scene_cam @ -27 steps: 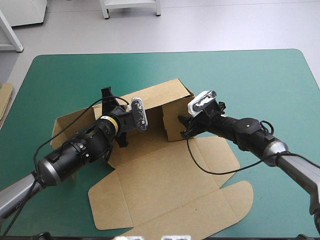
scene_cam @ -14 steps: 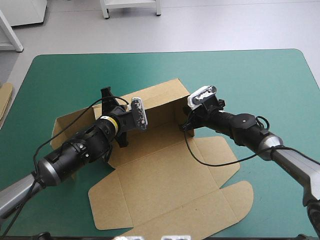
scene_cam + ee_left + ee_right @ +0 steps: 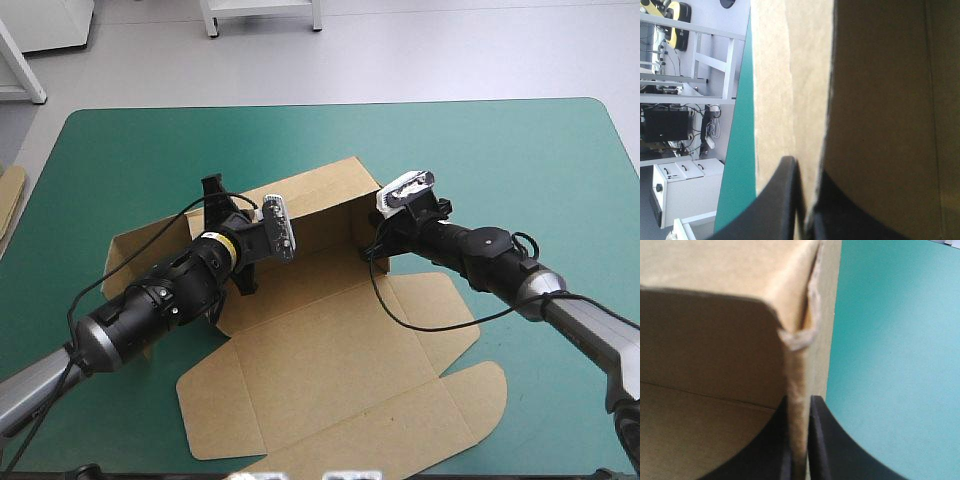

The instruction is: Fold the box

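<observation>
The brown box (image 3: 330, 340) lies mid-table on the teal-green cover, its back wall (image 3: 320, 195) standing and its lid part spread flat toward the front edge. My left gripper (image 3: 255, 240) is at the left part of the back wall, mostly hidden under its camera. In the left wrist view the left gripper (image 3: 801, 172) is shut on an edge of board (image 3: 790, 100). My right gripper (image 3: 372, 250) is at the box's right end. Seen from the right wrist, the right gripper (image 3: 800, 402) is shut on the upright right side wall (image 3: 799, 370), the box corner just ahead.
A side flap (image 3: 125, 255) lies flat to the left of the left arm. The rounded lid tab (image 3: 460, 400) reaches toward the front right. An edge of more board (image 3: 8, 195) shows at the table's left edge. Bare cover lies beyond the box and to the right.
The right gripper moved in toward the box's right end and shut on the side wall, which swung from inside the box out to its right edge. The left arm kept still.
</observation>
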Available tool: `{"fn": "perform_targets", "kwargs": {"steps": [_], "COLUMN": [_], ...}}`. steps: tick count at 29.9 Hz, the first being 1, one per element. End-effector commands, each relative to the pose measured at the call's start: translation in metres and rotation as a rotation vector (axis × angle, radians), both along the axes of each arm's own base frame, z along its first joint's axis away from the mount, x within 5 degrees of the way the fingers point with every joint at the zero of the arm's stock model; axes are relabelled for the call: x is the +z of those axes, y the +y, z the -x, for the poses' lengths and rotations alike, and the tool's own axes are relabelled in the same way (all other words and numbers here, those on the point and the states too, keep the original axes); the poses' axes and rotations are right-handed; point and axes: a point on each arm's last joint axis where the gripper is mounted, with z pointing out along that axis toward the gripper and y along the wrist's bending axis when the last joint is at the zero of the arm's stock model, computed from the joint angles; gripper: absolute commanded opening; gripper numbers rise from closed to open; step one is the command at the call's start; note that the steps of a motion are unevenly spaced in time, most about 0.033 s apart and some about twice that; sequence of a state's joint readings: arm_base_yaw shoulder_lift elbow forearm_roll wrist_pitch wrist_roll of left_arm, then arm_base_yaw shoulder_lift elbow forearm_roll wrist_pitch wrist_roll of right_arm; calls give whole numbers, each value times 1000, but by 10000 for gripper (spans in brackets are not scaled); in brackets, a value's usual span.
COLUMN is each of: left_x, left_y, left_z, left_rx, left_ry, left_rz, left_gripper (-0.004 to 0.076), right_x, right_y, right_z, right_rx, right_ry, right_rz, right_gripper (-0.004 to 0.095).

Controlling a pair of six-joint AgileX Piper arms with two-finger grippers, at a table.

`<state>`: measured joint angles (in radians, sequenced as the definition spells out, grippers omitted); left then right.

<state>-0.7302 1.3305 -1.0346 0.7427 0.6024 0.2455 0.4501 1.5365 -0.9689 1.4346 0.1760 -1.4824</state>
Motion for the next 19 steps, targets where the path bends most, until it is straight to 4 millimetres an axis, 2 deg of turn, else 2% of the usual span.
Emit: {"fn": "perform_targets", "kwargs": {"steps": [1, 6, 8, 14, 19], "left_x": [1, 8, 11, 22, 36], "left_y": [-7, -6, -6, -13, -19], "left_z": [6, 8, 11, 24, 46], "left_rx": [18, 26, 34, -13, -42], "left_ry": [56, 46, 43, 17, 18], "left_rz": [120, 158, 179, 177, 171], "left_gripper": [109, 419, 475, 480, 480], "right_x": [23, 23, 23, 23, 23], "right_y": [2, 1, 1, 0, 0], "right_z": [4, 3, 3, 3, 2], "right_rx": [28, 19, 16, 2, -7], "right_ry": [-42, -42, -42, -40, -38], "right_rz": [-60, -60, -60, -63, -66], "right_gripper": [1, 1, 1, 1, 1]}}
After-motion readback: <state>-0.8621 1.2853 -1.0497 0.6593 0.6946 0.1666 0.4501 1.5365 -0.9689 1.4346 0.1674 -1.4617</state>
